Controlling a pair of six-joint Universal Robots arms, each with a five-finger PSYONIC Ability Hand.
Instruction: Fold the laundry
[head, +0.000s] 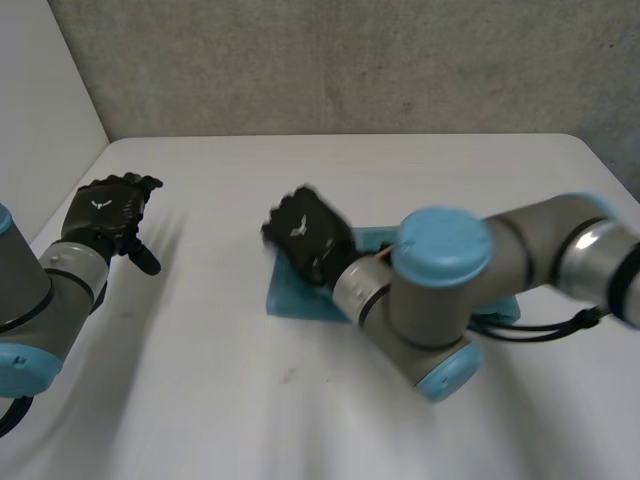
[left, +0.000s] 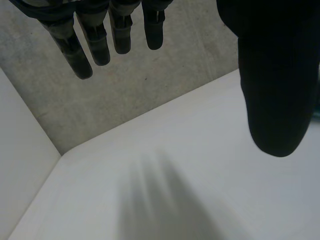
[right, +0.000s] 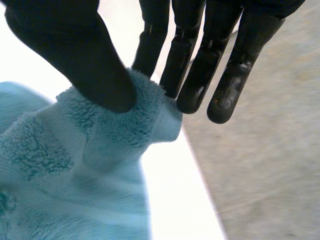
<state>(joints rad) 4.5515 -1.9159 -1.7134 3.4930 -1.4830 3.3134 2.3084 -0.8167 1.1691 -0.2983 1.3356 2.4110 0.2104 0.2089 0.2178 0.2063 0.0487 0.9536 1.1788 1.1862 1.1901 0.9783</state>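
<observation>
The white table (head: 330, 180) bears a light-blue towel (head: 293, 300), one end of which is lifted off the table, with the right arm (head: 440, 290) reaching across it. The right hand (head: 308, 238) sits at one corner of the towel, where its thumb (right: 85, 65) and fingers (right: 200, 75) pinch a raised bit of the edge between them. The left hand (head: 108, 212) hovers well apart from the towel, fingers straight and spread wide, holding nothing.
</observation>
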